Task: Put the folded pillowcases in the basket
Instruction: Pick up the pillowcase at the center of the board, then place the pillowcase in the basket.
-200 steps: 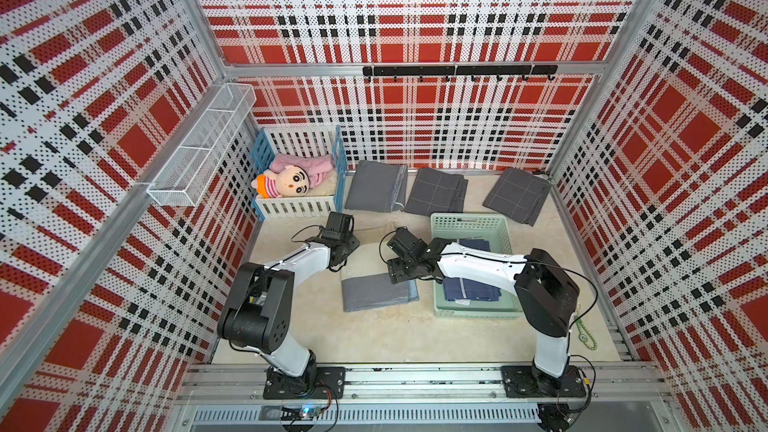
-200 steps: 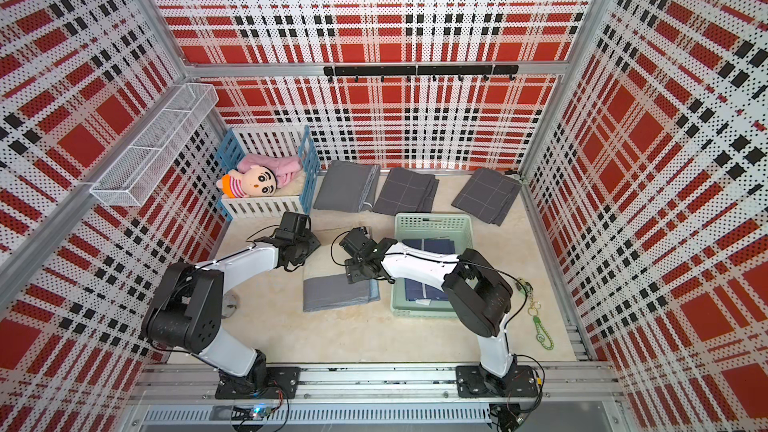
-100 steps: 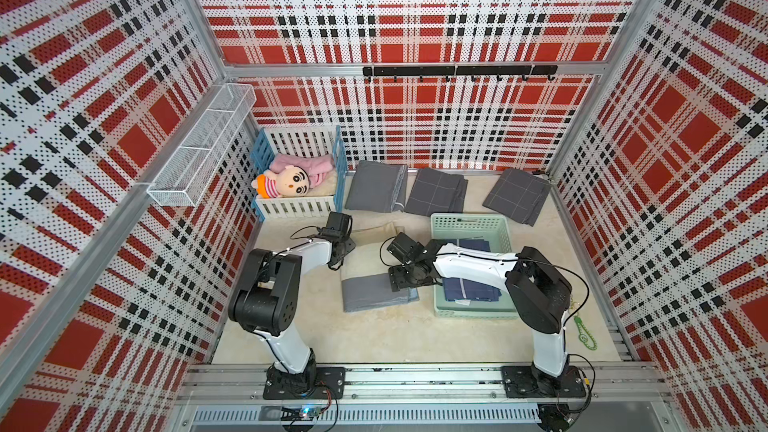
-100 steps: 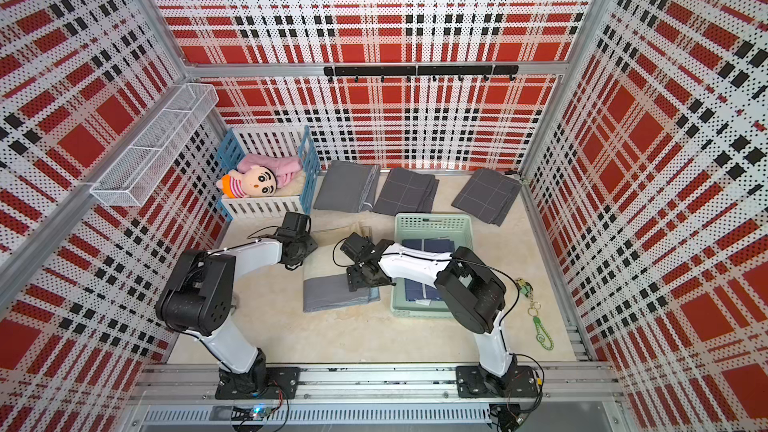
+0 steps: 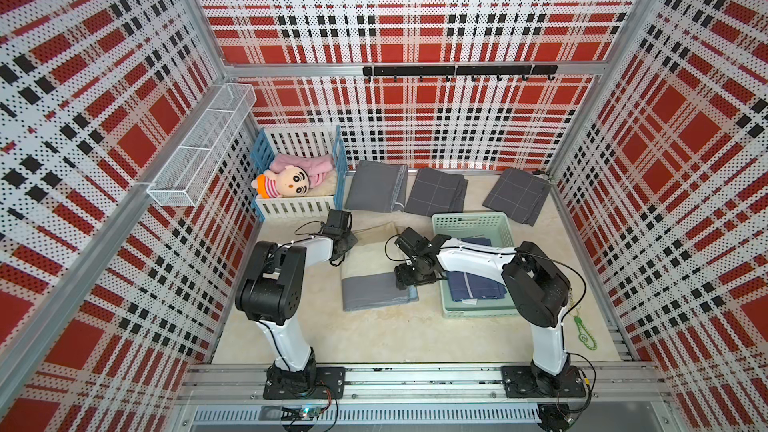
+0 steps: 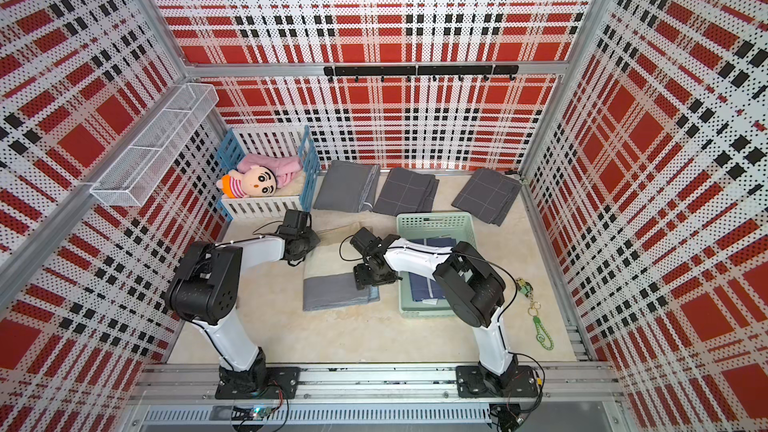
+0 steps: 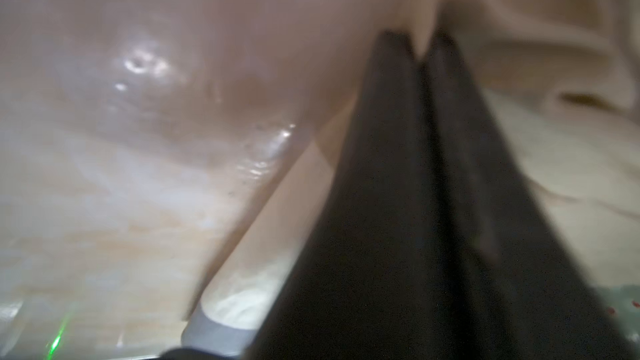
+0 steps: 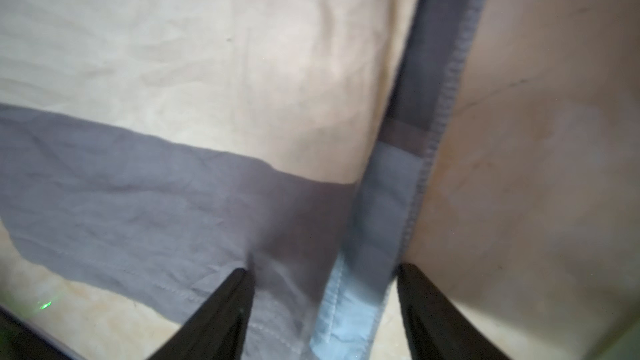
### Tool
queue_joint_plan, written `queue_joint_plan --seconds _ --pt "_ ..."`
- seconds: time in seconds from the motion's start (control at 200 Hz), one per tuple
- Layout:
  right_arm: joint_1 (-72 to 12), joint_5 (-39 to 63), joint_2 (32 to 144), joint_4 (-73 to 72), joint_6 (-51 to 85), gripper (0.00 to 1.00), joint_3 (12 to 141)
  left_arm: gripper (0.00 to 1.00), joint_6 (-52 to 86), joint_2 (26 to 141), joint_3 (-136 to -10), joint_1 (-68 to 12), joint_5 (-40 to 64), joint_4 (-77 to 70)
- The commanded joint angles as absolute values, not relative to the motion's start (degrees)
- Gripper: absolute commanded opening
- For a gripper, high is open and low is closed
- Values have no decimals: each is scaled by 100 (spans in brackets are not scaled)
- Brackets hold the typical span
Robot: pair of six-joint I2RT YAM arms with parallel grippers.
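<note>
The folded pillowcase (image 5: 370, 292) (image 6: 332, 292), cream with a grey band, lies flat on the table left of the mint-green basket (image 5: 469, 218) (image 6: 432, 220). A dark blue folded cloth (image 5: 478, 284) lies in the basket. My left gripper (image 5: 347, 243) (image 7: 420, 43) sits at the pillowcase's far left corner. It is shut, and cream cloth (image 7: 242, 299) puckers at its tips. My right gripper (image 5: 405, 280) (image 8: 322, 270) stands open over the pillowcase's right edge, on the basket side. The grey band (image 8: 173, 185) and a light blue hem lie between its fingers.
A white-and-blue toy crib (image 5: 299, 209) with a doll stands at the back left. Three grey folded cloths (image 5: 376, 187) (image 5: 436, 193) (image 5: 517, 193) lie along the back wall. A wire rack (image 5: 199, 147) hangs on the left wall. A green key tag (image 5: 584, 334) lies at the front right.
My left gripper has shut at the pillowcase's far left corner. My right gripper has settled on the right edge and its jaws have narrowed. The pillowcase has not moved.
</note>
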State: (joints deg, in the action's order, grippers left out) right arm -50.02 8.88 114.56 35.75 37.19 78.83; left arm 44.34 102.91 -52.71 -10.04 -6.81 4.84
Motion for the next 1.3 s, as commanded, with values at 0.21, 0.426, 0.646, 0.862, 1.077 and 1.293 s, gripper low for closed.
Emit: queue_joint_plan --seconds 0.21,0.426,0.646,0.862,1.077,1.293 --pt "-5167 897 11523 3397 3672 0 7730 0 4377 9640 -4727 -1018 -501 598" --pt "-5176 581 10685 3240 3585 0 7676 0 4383 8676 -4518 -1303 -584 708" --pt "-5175 176 10118 3705 3333 0 8198 0 4510 7844 -4731 -1713 -793 1074" --pt "-5060 -182 9359 3948 3434 0 8067 0 4583 7276 -5467 -2282 -1219 1538" --pt "-4691 -811 8258 4505 3673 0 7518 0 4767 7492 -6329 -3188 -1266 1578" --pt "-3644 -959 6841 4888 3934 0 6359 0 4948 8374 -7160 -4311 -1335 1377"
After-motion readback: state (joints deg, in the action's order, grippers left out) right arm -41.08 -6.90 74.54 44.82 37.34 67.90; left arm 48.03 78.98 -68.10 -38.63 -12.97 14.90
